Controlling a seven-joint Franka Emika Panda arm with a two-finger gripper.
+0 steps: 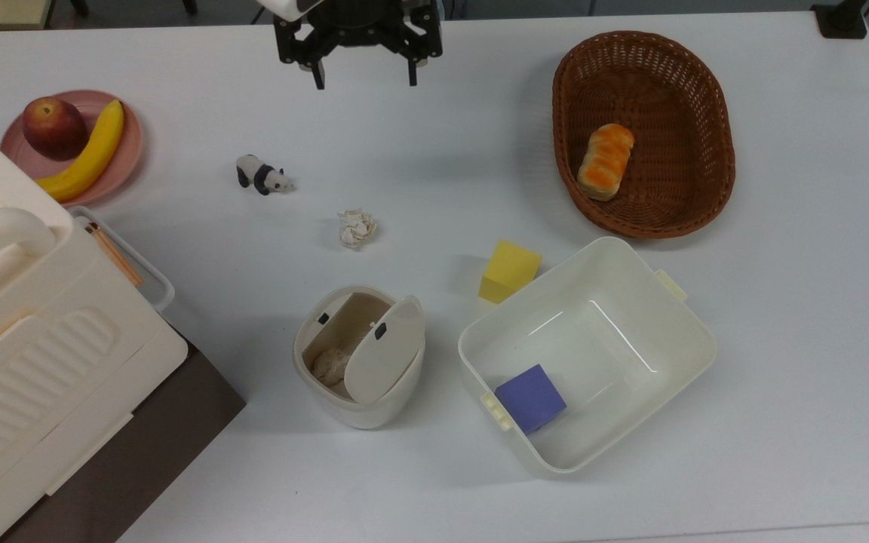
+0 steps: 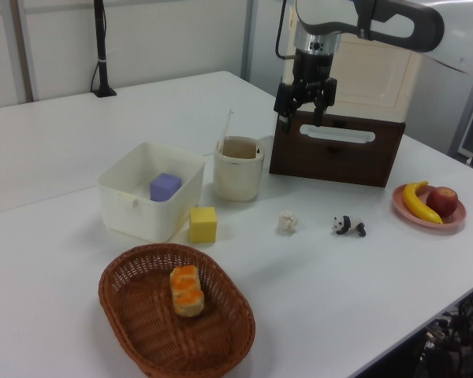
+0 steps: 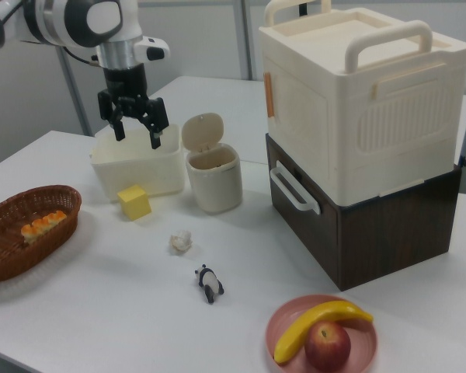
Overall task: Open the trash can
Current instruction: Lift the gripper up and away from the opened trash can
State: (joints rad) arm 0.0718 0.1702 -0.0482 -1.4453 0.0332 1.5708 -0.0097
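With the trash can lid standing up and the empty, spread gripper high at its twelve o'clock, any bump might drop that lid shut.

Trash can: smooth cream plastic, slight sheen; raised lid matt beige, small black button. Crumpled paper inside, lower centre of the top view.
Tub: glossy translucent-white plastic, light reflections on floor.
Basket, upper right of the top view: woven brown wicker, rough.
Yellow cube and purple cube: matt, foam-like.
Paper ball: creased off-white paper.
Plate: matt pink.
Large box: ribbed cream plastic, over dark wood-grain case.
Table: smooth matt white.
Gripper: matt black.
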